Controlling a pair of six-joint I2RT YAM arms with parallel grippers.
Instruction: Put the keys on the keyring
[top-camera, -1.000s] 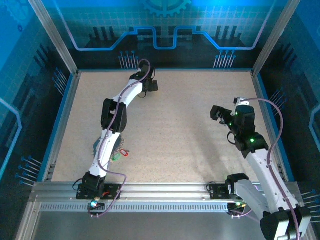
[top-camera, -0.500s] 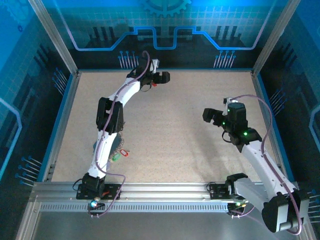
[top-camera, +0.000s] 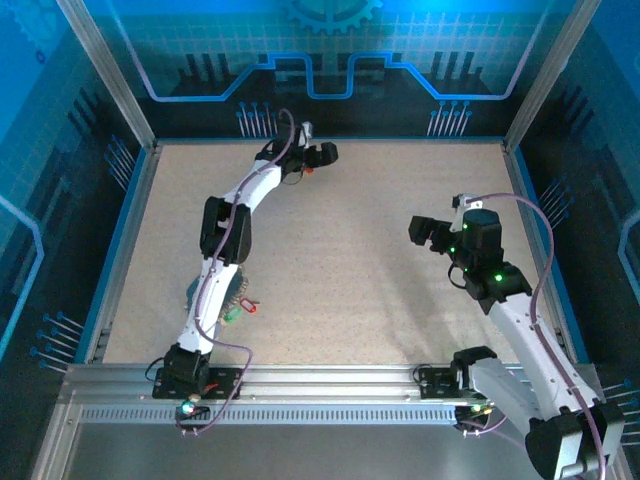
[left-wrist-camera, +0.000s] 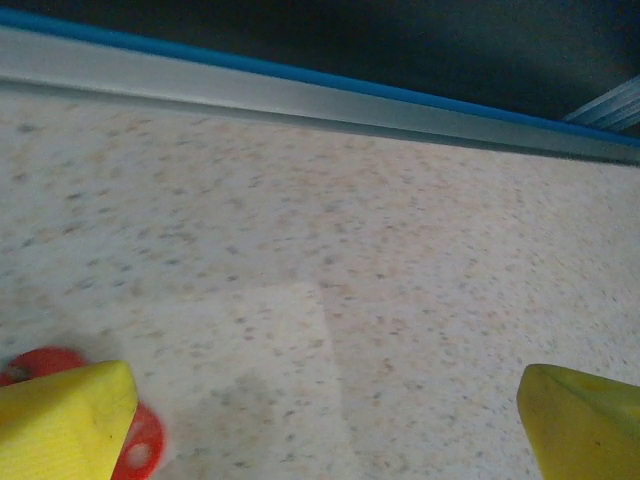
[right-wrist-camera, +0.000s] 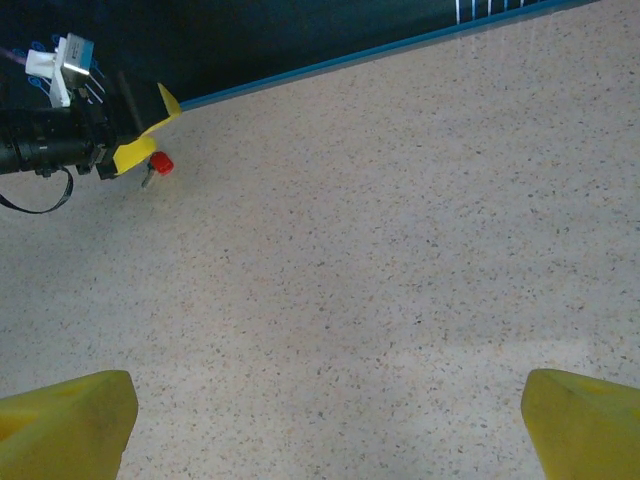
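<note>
A plain red key (top-camera: 311, 168) lies near the table's far edge. My left gripper (top-camera: 324, 154) hangs open just beside it. In the left wrist view the red key (left-wrist-camera: 52, 362) sits at the lower left, partly behind the left yellow fingertip (left-wrist-camera: 62, 420), outside the gap of the left gripper (left-wrist-camera: 320, 430). A red-headed key (top-camera: 249, 306) and a green one (top-camera: 232, 314) lie by the left arm's lower link, next to the dark keyring (top-camera: 193, 293), which that arm partly hides. My right gripper (top-camera: 424, 231) stands open over bare table at the right. The right gripper (right-wrist-camera: 325, 425) looks toward the red key (right-wrist-camera: 160, 162).
A grey rail and blue lip (left-wrist-camera: 300, 95) close the table's far edge right behind the left gripper. Blue side walls (top-camera: 118, 240) bound the speckled table (top-camera: 350, 260). The left arm's cable and camera (right-wrist-camera: 62, 62) show at the far left of the right wrist view.
My left gripper has swung right along the far edge to the red key's side. The right arm shifted a little toward the left. Both grippers stayed open.
</note>
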